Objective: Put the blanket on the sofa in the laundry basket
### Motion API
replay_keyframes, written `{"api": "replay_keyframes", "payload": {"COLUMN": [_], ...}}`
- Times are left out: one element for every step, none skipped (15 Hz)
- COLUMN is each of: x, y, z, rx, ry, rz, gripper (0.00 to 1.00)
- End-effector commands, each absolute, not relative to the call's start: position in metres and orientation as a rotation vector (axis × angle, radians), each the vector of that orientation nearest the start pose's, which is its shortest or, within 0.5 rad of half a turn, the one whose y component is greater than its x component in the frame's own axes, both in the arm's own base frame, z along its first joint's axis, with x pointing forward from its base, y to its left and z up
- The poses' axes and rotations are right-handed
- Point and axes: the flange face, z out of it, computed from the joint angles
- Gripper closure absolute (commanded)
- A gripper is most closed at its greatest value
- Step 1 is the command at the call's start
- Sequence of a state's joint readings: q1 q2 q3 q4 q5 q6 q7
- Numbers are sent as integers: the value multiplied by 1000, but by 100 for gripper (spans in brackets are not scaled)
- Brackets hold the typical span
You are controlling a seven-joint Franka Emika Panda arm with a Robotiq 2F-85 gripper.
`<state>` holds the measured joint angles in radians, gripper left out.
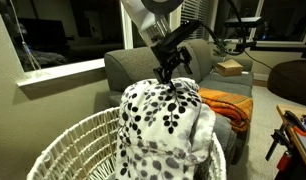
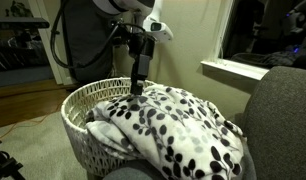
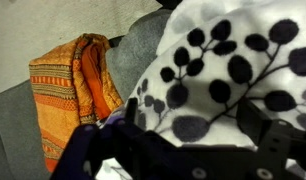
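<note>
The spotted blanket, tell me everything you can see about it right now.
The blanket is soft, fleecy and white with black leaf-like spots, and it is bunched in loose folds. Part of it lies inside the woven laundry basket. The rest spills over the rim toward the grey sofa. The gripper meets its top fold, but it is open and not pinching the fabric.

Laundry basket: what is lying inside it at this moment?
The spotted blanket fills much of the basket and spills over its rim toward the sofa. The blanket covers only part of the basket's bottom, so anything beneath it cannot be seen.
</note>
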<state>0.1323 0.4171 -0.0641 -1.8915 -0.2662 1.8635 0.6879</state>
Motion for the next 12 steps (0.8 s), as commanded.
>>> {"api": "replay_keyframes", "payload": {"x": [557, 555, 554, 553, 552, 552, 553, 554, 555, 556, 557, 558], "y": [-3, -11, -17, -23, -29, -34, -37, -39, -40, -39, -38, -38], "z": [260, 259, 261, 265, 269, 274, 280, 284, 289, 290, 292, 292], "rx": [-3339, -3320, -3307, -3296, -3285, -3274, -3265, -3259, -3258, -3275, -3287, -3321], "ry": [957, 986, 1009, 1035, 1055, 1072, 1081, 1085, 1068, 1026, 993, 937], "rz": [474, 464, 451, 431, 414, 398, 379, 361, 341, 320, 307, 298], "gripper": [0, 0, 0, 0, 0, 0, 0, 0, 0, 0, 0, 0]}}
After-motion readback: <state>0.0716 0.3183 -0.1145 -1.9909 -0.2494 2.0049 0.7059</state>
